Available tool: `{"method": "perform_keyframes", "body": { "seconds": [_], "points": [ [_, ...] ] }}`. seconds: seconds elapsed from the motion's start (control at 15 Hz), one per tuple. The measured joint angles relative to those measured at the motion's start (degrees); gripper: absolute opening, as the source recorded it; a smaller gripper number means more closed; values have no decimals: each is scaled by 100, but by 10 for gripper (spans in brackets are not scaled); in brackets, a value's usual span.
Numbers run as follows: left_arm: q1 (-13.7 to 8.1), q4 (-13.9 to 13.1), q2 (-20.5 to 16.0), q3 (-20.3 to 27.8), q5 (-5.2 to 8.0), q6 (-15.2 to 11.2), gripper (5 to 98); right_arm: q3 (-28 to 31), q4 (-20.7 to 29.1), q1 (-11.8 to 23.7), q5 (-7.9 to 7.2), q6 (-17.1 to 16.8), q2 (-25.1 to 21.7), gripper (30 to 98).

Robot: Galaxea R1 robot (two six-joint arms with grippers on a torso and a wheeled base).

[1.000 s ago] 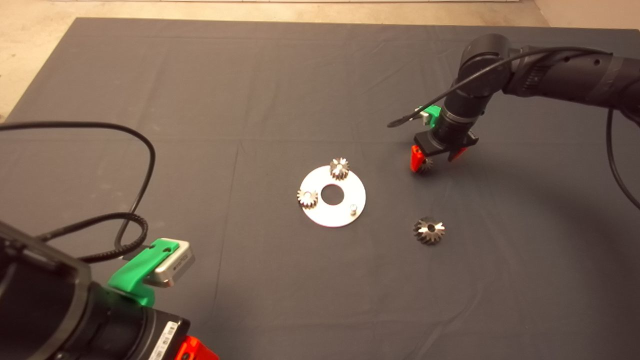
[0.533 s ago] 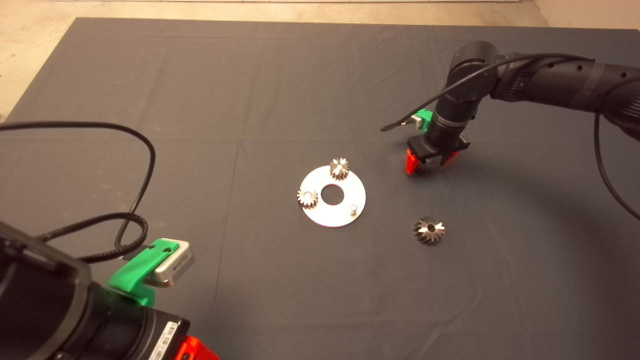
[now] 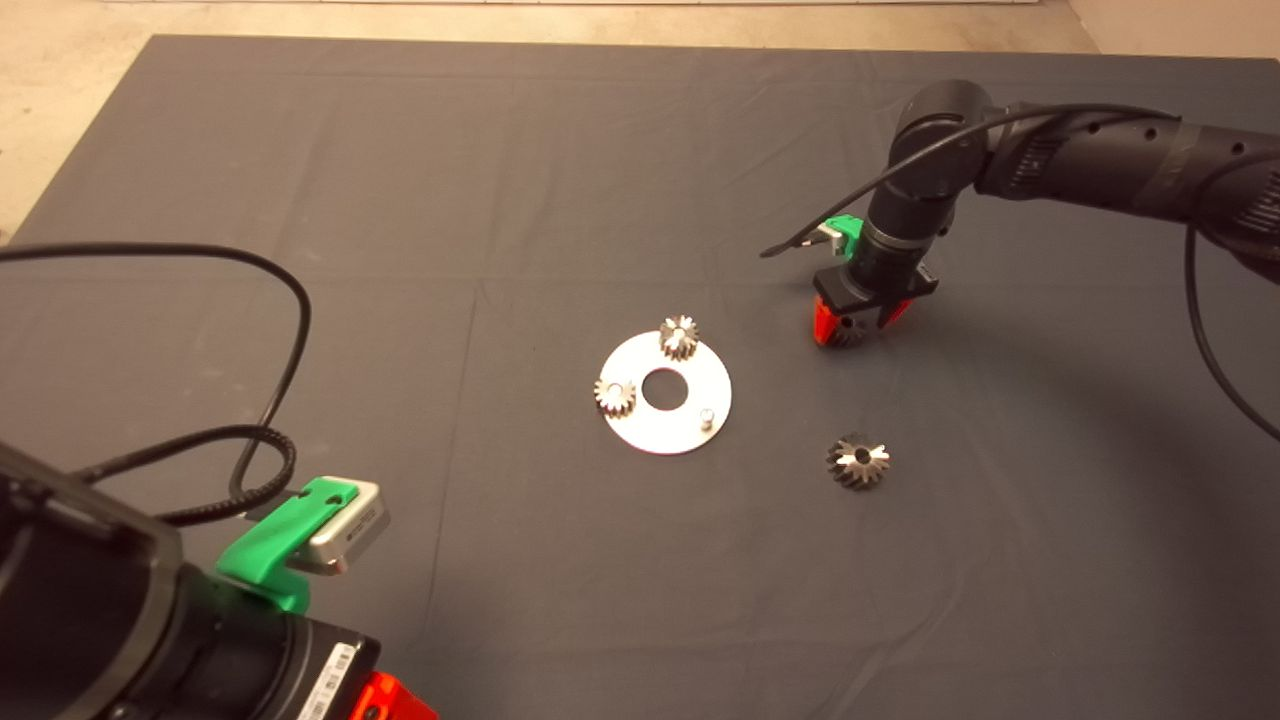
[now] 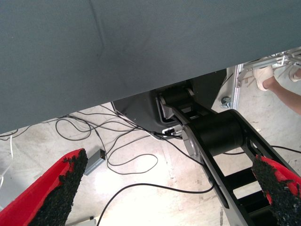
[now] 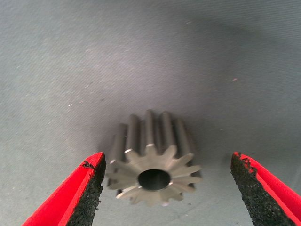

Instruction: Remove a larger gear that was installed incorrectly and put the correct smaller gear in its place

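Silvery steel between red fingers: our right gripper (image 5: 164,188) straddles the smaller gear (image 5: 151,165) on the mat (image 3: 500,150), jaws spread, one pad touching. The larger gear (image 3: 858,462) lies off the plate (image 3: 668,394). Next, we judge: pinch, lift, seat on the free pin (image 3: 706,417). Left gripper (image 4: 164,193) waits, spread.

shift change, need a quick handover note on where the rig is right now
Right gripper: open, lowered around the smaller gear on the mat right of the plate; one finger at the gear, not closed.
Left gripper: open, parked at the near left edge.
Larger gear: off the plate, on the mat.
Done: removal. Two small gears sit on the plate; one pin bare.
Left: grasp the gear, seat it on that pin.
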Motion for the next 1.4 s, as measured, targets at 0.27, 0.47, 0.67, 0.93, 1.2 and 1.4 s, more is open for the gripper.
{"method": "perform_keyframes", "body": {
  "seconds": [0.27, 0.47, 0.67, 0.93, 1.2, 1.4],
  "points": [
    [0, 0, 0, 0, 0, 1, 909, -35, 0, -2, 2, -1, 1, 659],
    [0, 0, 0, 0, 0, 0, 909, -46, 0, -2, 7, -2, 23, 613],
    [0, 0, 0, 0, 0, 0, 909, -57, 2, -16, 20, -4, 30, 570],
    [0, 0, 0, 0, 0, 0, 909, -72, 0, -30, 27, -4, 30, 527],
    [0, 0, 0, 0, 0, 0, 909, -72, 2, -32, 29, -3, 31, 484],
    [0, 0, 0, 0, 0, 0, 909, -72, 0, -30, 27, -3, 33, 464]
  ]
}}
